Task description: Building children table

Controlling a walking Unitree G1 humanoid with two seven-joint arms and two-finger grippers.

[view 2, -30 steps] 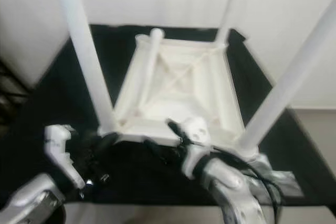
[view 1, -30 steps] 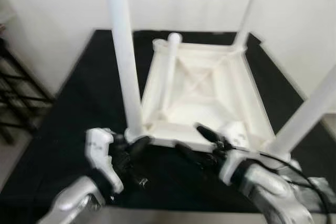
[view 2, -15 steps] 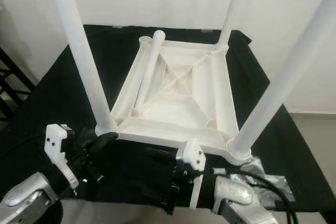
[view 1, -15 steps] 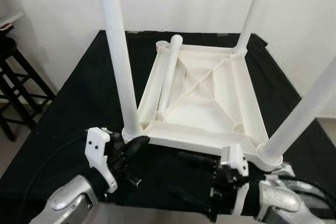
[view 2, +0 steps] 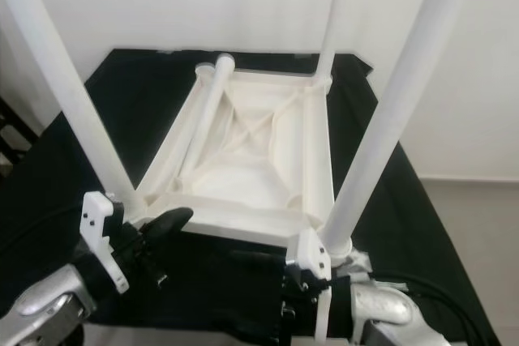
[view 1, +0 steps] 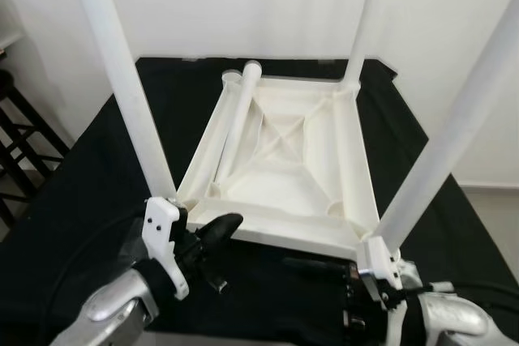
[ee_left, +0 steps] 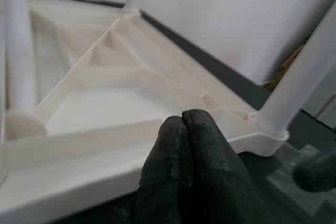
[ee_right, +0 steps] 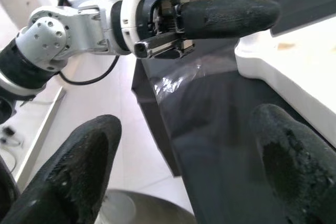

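The children's table (view 1: pixel 284 164) lies upside down on the black cloth (view 1: pixel 97 168), underside up, three legs already standing in their corner sockets: near-left leg (view 1: pixel 122 79), near-right leg (view 1: pixel 454 127), far-right leg (view 1: pixel 359 26). The fourth, loose leg (view 1: pixel 235 131) rests inside the frame along the left rim, long axis running from near you to away, its open round end pointing at the far-left corner socket (view 1: pixel 229 79), which is unfilled. That leg is what your next move turns on, in my judgement. Your left gripper (view 1: pixel 217 228) sits just before the near rim, close beside the base of the near-left leg; its fingertips (ee_left: pixel 184 129) are pressed together with nothing between them. From it the loose leg lies forward and slightly inward, with its near end the closest part. Your right gripper (view 2: pixel 272 281) is low at the near-right corner, fingers (ee_right: pixel 89 150) spread wide and empty, well apart from the loose leg. The left arm is clearly the nearer one. Expect to approach across the leg's long axis, since the leg runs roughly in line with your reach.
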